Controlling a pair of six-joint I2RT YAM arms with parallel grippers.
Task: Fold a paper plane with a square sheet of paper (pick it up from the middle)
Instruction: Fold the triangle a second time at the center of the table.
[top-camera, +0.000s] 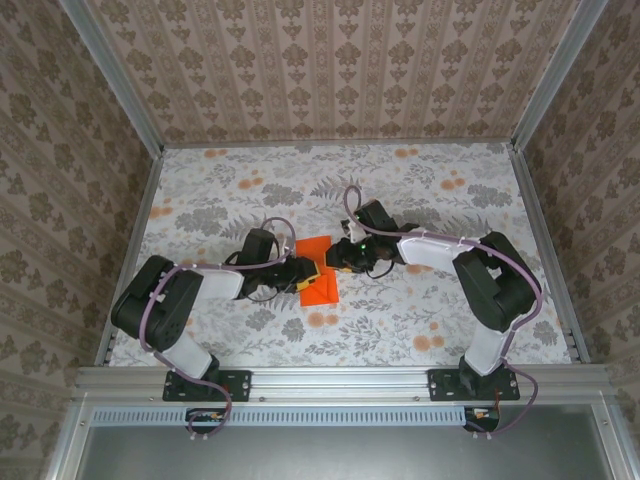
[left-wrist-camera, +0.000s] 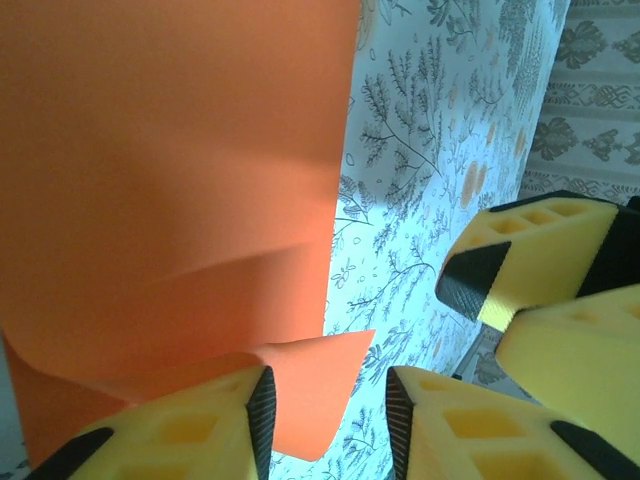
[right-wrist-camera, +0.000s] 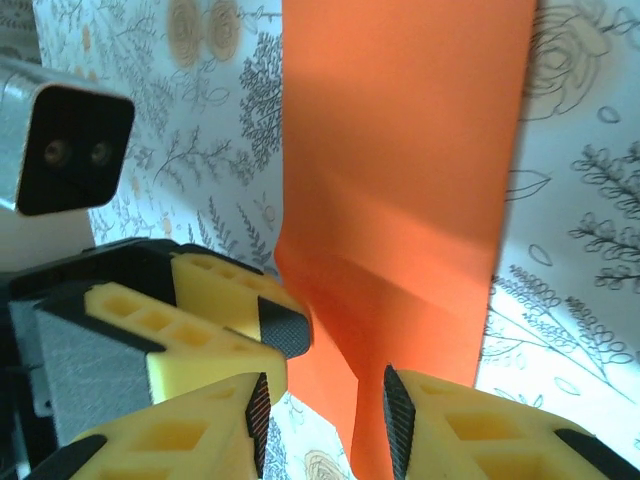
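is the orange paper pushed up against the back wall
No, the orange paper lies between the left hand and the right hand, well short of the back wall.

Black arms (top-camera: 165, 300), lilac cables (top-camera: 349, 200)

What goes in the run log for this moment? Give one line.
stage: mid-fold | paper: creased, on table | left jaws: apart, paper flap between | right jaws: apart, paper edge between

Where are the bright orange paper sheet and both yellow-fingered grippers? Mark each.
Bright orange paper sheet (top-camera: 320, 290): top view, bare near part.
Left gripper (left-wrist-camera: 330, 402): left wrist view, midway between fingertips.
Right gripper (right-wrist-camera: 326, 405): right wrist view, midway between fingertips.
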